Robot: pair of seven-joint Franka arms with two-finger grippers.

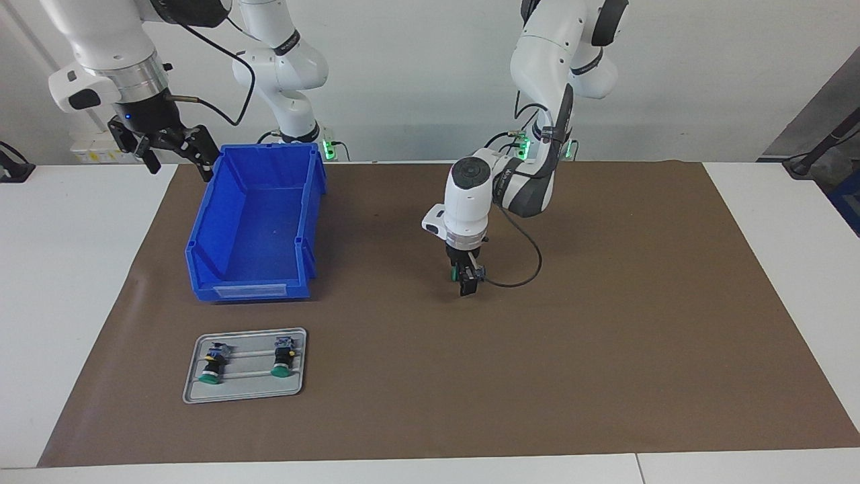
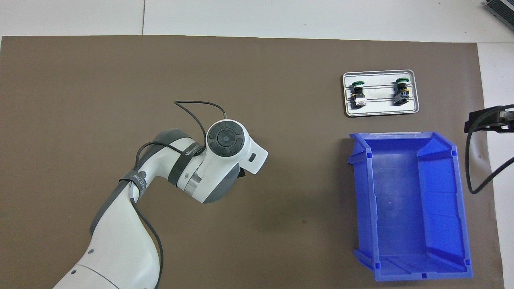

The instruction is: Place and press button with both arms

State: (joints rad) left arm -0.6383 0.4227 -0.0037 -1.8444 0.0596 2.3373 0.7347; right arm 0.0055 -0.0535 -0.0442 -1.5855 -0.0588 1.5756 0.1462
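The left arm's black two-finger gripper (image 1: 467, 279) is hanging low over the middle of the brown paper mat (image 1: 605, 323) covering the white tabletop (image 1: 74, 269), its fingers pointing straight down. They are open around a small push-button switch with a green cap, black body and grey-blue base (image 1: 465, 273): the green cap is poking out sideways at nine o'clock from the fingers in the facing view. In the overhead view the white wrist is hiding this button completely.

Two more green-capped push-button switches (image 1: 213, 364) (image 1: 283, 355) are lying side by side on a flat grey metal tray (image 1: 245, 393), caps pointing away from the robots. From the button between the open fingers in the facing view, the tray is lying at about eight o'clock, and an open blue plastic bin (image 1: 252, 222) at about ten o'clock.

The right arm's black gripper (image 1: 164, 144) is waiting in the air beside the bin's corner, fingers spread.
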